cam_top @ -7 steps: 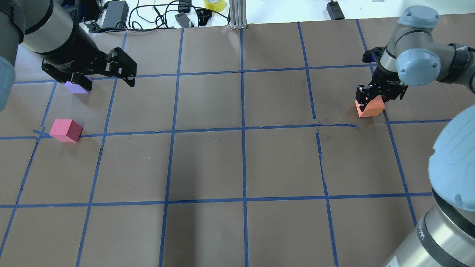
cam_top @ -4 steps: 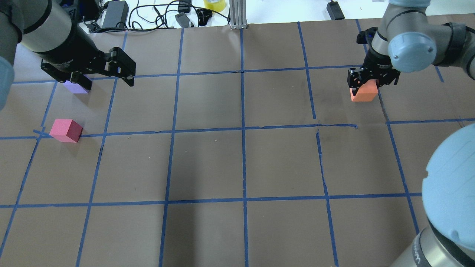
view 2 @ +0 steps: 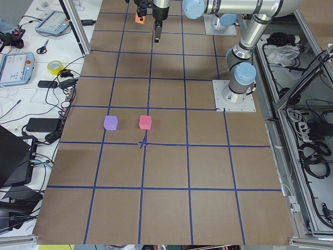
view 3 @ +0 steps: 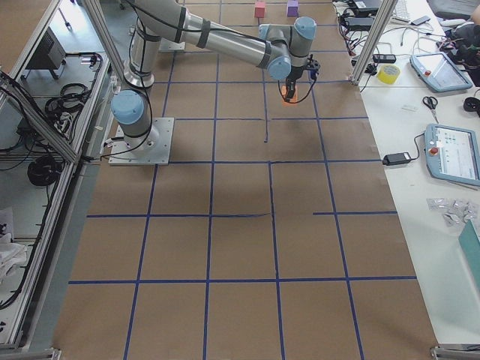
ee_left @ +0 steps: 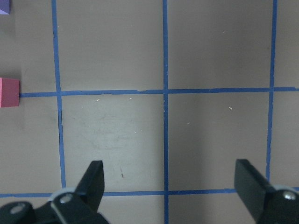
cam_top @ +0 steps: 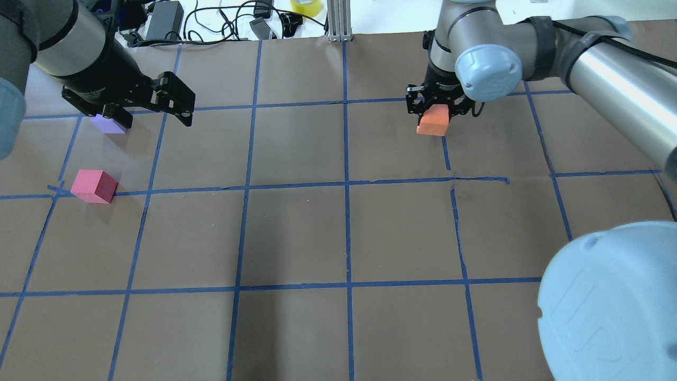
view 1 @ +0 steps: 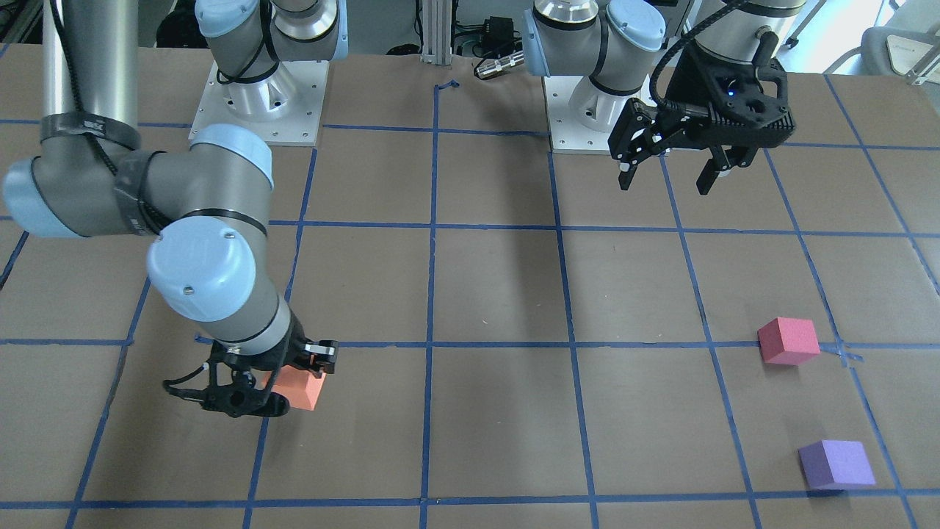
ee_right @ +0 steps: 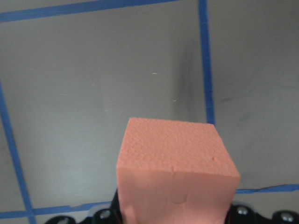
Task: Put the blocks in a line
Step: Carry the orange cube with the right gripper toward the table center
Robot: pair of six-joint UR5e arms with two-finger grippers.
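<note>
My right gripper [cam_top: 435,110] is shut on the orange block [cam_top: 432,123] and holds it well above the brown table. The orange block fills the lower middle of the right wrist view [ee_right: 175,172] and shows in the front view [view 1: 301,387]. My left gripper [cam_top: 151,117] is open and empty, hovering at the far left [view 1: 664,180]. The purple block [cam_top: 108,125] lies under its outer finger, partly hidden. It lies free in the front view [view 1: 836,463]. The pinkish-red block [cam_top: 95,186] sits on a tape line nearer to me [view 1: 788,341], and at the left edge of the left wrist view [ee_left: 9,92].
Blue tape lines [cam_top: 346,185] divide the brown table into squares. Cables and power adapters [cam_top: 164,21], a yellow tape roll [cam_top: 305,6] and an aluminium post [cam_top: 338,21] line the far edge. Both robot bases [view 1: 253,95] stand at the near edge.
My right gripper has carried the orange block from the right side toward the table's middle and farther away from me. The left gripper, purple block and pinkish-red block have not moved.
</note>
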